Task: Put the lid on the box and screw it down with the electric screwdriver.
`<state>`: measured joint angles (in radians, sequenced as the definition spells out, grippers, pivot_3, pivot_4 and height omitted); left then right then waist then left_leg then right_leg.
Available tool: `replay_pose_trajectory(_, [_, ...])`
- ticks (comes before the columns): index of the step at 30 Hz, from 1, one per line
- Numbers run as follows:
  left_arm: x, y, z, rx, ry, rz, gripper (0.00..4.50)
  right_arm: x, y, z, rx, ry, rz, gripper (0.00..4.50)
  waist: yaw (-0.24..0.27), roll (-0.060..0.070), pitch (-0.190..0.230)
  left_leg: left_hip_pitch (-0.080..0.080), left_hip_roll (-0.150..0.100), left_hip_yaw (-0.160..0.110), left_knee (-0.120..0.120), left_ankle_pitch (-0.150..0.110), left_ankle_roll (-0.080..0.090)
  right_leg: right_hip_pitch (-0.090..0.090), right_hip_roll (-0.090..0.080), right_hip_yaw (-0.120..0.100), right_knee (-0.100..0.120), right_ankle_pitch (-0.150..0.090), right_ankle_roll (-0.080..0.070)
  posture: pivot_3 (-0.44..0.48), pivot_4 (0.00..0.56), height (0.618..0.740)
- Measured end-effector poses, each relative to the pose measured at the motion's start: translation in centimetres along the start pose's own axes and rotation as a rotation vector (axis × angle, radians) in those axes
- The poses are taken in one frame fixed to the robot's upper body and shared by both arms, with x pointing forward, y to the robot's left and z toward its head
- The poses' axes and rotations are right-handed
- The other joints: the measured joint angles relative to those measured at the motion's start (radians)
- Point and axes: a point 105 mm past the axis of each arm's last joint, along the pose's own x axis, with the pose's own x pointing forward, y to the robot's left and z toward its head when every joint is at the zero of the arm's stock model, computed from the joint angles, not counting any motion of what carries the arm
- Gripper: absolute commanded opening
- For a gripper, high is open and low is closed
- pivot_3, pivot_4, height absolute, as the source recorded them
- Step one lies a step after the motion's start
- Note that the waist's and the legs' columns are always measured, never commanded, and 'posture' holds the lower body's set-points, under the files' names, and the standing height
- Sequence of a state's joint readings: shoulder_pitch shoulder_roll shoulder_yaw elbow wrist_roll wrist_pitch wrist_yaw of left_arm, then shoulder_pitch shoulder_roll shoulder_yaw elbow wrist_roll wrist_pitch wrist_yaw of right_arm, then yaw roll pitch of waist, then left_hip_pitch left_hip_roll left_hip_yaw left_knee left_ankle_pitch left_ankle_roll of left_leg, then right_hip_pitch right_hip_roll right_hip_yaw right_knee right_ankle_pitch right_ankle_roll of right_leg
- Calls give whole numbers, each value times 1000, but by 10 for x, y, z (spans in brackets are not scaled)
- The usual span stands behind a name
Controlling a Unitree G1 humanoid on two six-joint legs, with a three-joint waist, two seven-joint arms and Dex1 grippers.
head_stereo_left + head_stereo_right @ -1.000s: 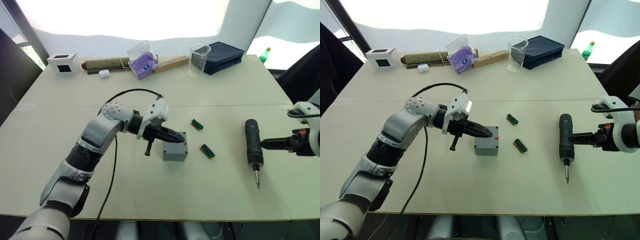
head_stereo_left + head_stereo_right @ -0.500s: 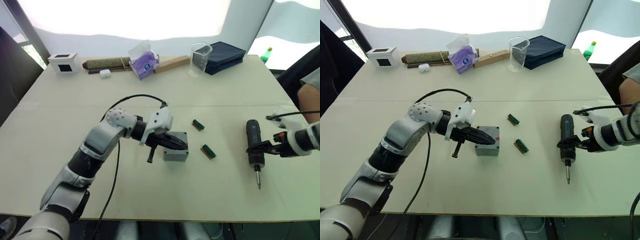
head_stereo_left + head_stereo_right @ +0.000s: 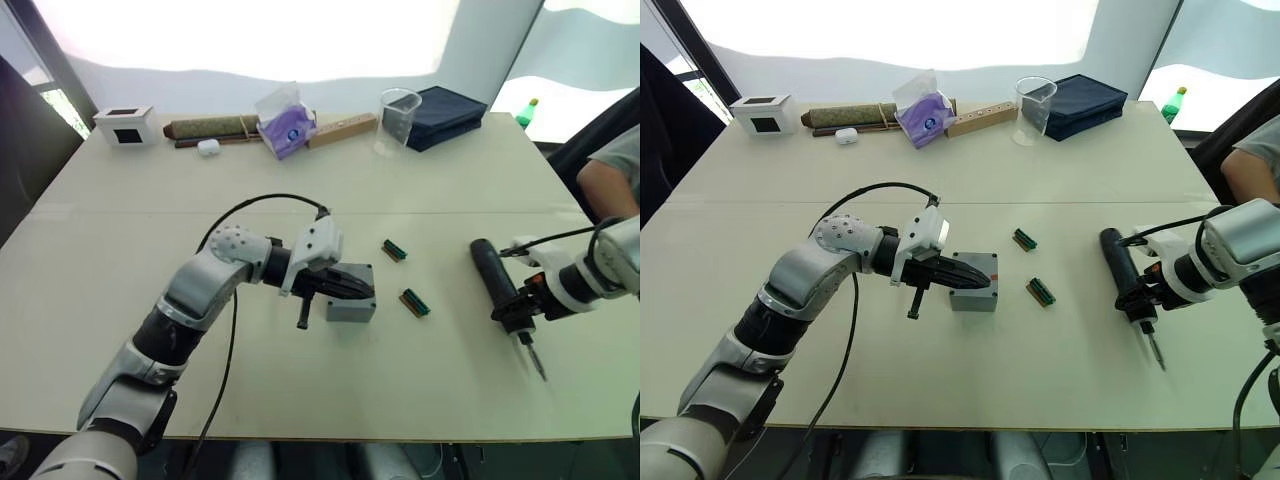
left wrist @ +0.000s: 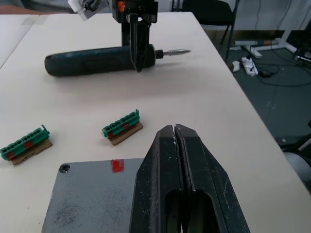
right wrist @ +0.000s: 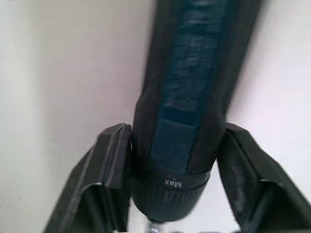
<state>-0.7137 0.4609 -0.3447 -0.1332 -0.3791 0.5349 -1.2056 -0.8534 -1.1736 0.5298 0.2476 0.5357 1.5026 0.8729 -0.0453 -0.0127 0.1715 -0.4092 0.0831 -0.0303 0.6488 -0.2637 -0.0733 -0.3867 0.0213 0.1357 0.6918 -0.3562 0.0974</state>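
Box (image 3: 351,295) mid-surface (image 3: 300,390), lid (image 4: 92,194) on it, my left jaws (image 3: 362,289) over its top. Two connector strips (image 3: 395,249) just to its right. Electric screwdriver (image 3: 502,295) further right, in my right jaws (image 3: 519,312). Beaker (image 3: 398,120) and case (image 3: 447,113) behind, at the far edge.

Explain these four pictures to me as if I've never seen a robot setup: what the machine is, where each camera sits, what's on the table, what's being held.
A two-armed humanoid robot works at a table. The two wide pictures come from its head, looking down; the two close ones come from cameras on its wrists.

The left gripper, fingers shut, sits over a small grey box with its lid on top. The right gripper is closed around the electric screwdriver, which lies angled on the table; the right wrist view shows the fingers on either side of it.

Two green connector strips lie between box and screwdriver. Along the far edge are a white box, a purple packet, a clear cup and a dark blue case.
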Motion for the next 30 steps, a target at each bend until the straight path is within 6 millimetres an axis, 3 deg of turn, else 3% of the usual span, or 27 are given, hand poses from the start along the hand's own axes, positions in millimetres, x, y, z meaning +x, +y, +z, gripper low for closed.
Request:
replay_pose_trajectory(7, [-1,-1,-1,-4,0,21,0,5,-5,1,-27,18,4,2082,0,-8,-4,4,0,-1,1,-1,1,7,0,-1,-4,0,0,0,150,740])
replay_pose_trajectory(11, [-12,7,-4,-14,18,67,0,5,-8,22,3,-50,14,2082,-18,-8,-2,7,0,0,2,-1,1,11,-1,0,-5,1,0,0,150,740])
replay_pose_trajectory(14, [-22,17,-8,-36,27,109,0,-24,-8,60,-28,-243,-22,2082,-23,14,9,0,-3,2,3,0,1,3,-2,2,-3,3,5,0,150,740])
replay_pose_trajectory(16, [-27,20,-11,-49,34,119,0,-48,1,79,-65,-378,-7,2082,-20,16,9,-2,-2,2,-1,1,-2,-3,-2,2,-1,3,4,0,150,740])
replay_pose_trajectory(18, [-31,24,-16,-68,45,129,0,-78,17,98,-120,-569,15,2082,-13,16,9,-3,-2,1,-2,3,-6,-7,-1,1,-2,0,0,0,150,740])
replay_pose_trajectory(22, [-36,28,-20,-73,63,129,0,-114,56,118,-213,-968,105,2082,1,16,9,-6,1,1,-2,3,-5,-8,0,-2,-3,-2,-4,0,150,740])
replay_pose_trajectory(26, [-37,32,-23,-81,72,118,0,-136,100,114,-243,-1297,247,2082,7,17,9,-15,0,0,-1,3,-5,-15,-2,-5,0,-2,-4,0,150,740])
replay_pose_trajectory(27, [-35,35,-25,-87,80,111,0,-143,123,107,-263,-1405,340,2082,8,17,9,-17,0,-1,-2,3,-6,-17,-2,-6,2,-2,-4,0,150,740])
replay_pose_trajectory(30, [-31,37,-21,-70,74,87,0,-147,153,93,-320,-1493,401,2082,9,17,9,-18,-1,-1,-1,5,-9,-16,-3,-8,7,-2,-4,0,150,740])
